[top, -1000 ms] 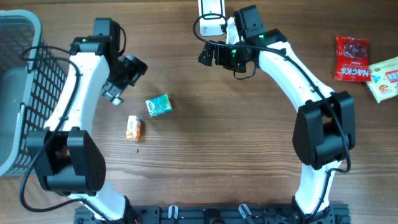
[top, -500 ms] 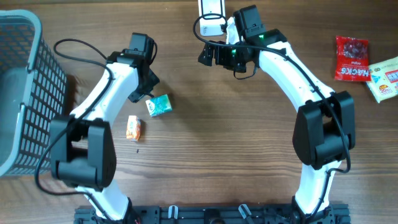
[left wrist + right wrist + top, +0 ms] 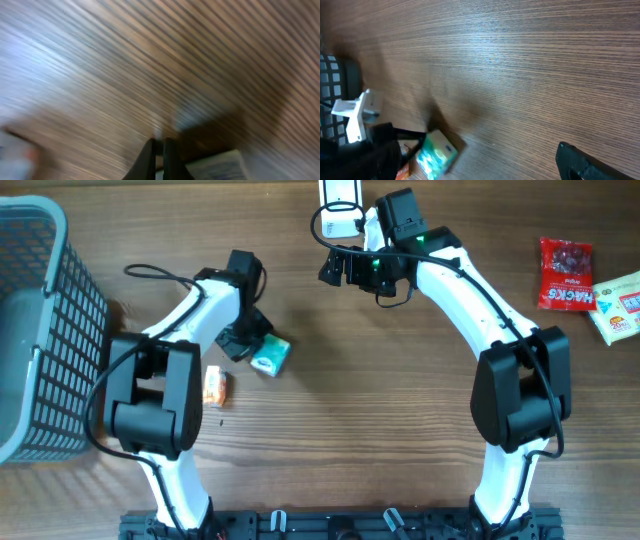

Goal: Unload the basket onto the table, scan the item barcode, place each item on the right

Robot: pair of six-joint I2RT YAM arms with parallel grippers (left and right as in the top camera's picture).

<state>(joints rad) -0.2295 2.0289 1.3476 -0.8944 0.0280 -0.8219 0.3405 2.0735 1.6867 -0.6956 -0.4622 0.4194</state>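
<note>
Left wrist view is showing the left end effector (image 3: 159,150) with its two fingers pressing together and nothing lying between them. The blurred wooden surface (image 3: 150,60) is filling the rest of the picture. Just right of the fingertips a pale, smeared edge is peeking in, probably the green carton (image 3: 270,357), which I am taking to be the item for scanning.

From overhead, that carton is lying tilted just beside the end effector, touching it or nearly so; I cannot tell which. A little further out on the opposite side, an orange packet (image 3: 214,384) is resting apart from both. Well beyond that, a wire basket (image 3: 60,330) is standing at the surface's edge.

Across the surface, the right end effector (image 3: 335,270) is hanging with its fingers spread wide and empty, close to a white scanner (image 3: 340,200).

The risk is coming from the closed fingers sitting alongside the carton rather than around it. Any sweep from here is likely to shove it, spin it, or tip it barcode-down. Reopening this close could also be clipping an edge and knocking it off line.
</note>
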